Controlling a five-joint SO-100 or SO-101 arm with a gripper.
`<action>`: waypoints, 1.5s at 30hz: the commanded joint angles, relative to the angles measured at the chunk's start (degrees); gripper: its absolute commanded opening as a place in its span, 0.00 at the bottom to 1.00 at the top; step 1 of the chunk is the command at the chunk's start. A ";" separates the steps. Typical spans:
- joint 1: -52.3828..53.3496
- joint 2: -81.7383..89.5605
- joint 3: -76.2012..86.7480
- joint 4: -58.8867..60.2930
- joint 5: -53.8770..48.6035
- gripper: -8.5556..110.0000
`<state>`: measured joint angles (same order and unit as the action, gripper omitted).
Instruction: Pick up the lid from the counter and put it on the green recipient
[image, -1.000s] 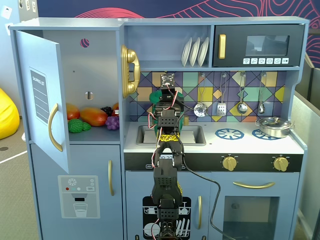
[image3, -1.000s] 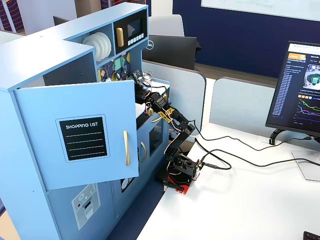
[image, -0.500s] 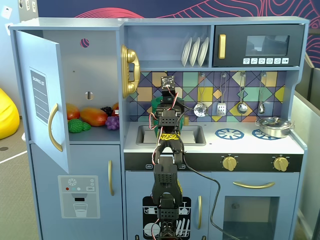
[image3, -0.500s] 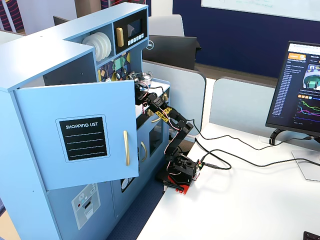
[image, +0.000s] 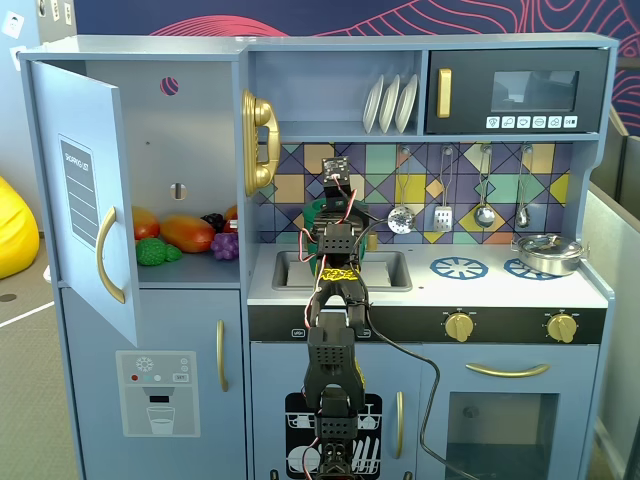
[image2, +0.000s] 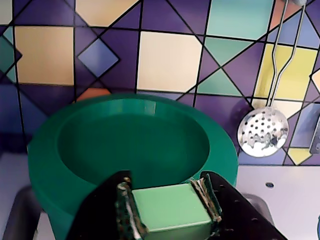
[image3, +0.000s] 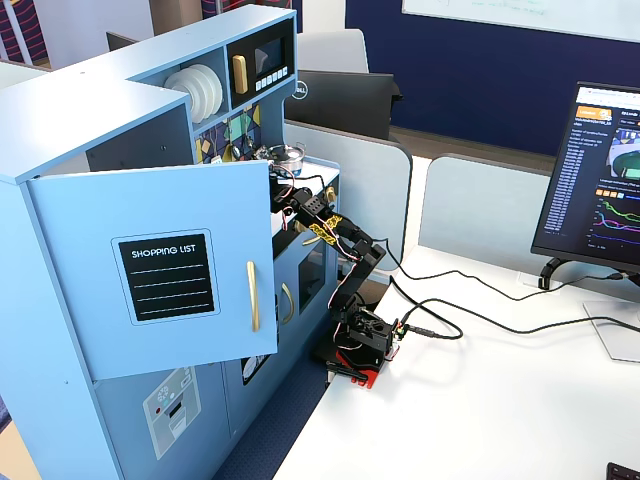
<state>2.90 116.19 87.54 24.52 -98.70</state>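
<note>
In the wrist view the gripper (image2: 170, 207) is closed on a pale green block, evidently the raised handle of the lid (image2: 172, 205). The two fingers (image2: 125, 205) press its left and right faces. Holding by the handle keeps the disc flat below the fingers, which suits a level set-down. The disc itself is in plain sight in this view, just beyond the fingers.

Just beyond the gripper stands the green pot (image2: 135, 132). It is a round, dark green, smooth plastic vessel with a thick rim and a mouth covered by the dark green lid. The lid lies across that mouth, on the rim, its handle still gripped.

Behind the pot is the tiled wall (image2: 170, 55). A slotted spoon (image2: 262, 131) hangs to the pot's right.

In a fixed view the arm (image: 335, 300) reaches over the sink (image: 385, 272) toward the pot.
</note>
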 joint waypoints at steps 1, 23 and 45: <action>0.44 0.26 -1.05 -3.34 3.60 0.31; 4.31 20.65 -3.25 14.50 4.66 0.38; 2.64 57.39 52.91 39.64 0.88 0.15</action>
<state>7.03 170.86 132.63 63.98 -95.80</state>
